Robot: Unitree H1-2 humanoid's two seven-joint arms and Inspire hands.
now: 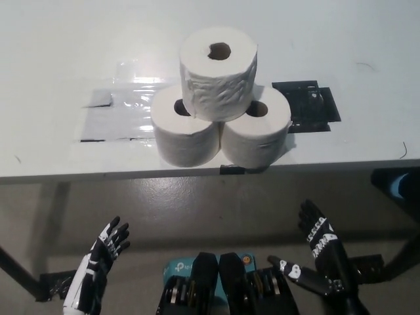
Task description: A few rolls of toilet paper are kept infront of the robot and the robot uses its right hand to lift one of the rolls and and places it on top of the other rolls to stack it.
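Rolls of toilet paper stand in a small pyramid near the front edge of a white desk [52, 39]. The top roll [218, 72] sits upright, its core hole facing up, bridging the left base roll [184, 134] and the right base roll [256, 134], which touch side by side. The stack looks complete. Below the desk edge, the black right hand [318, 246] hangs empty with fingers spread; the white left hand [102, 259] rests low at the left, also empty and spread. The rolls are likely light, soft and compressible, with a grippy paper surface. A gentle wrap around the curved side wall would probably hold best; squeezing hard could dent the roll.
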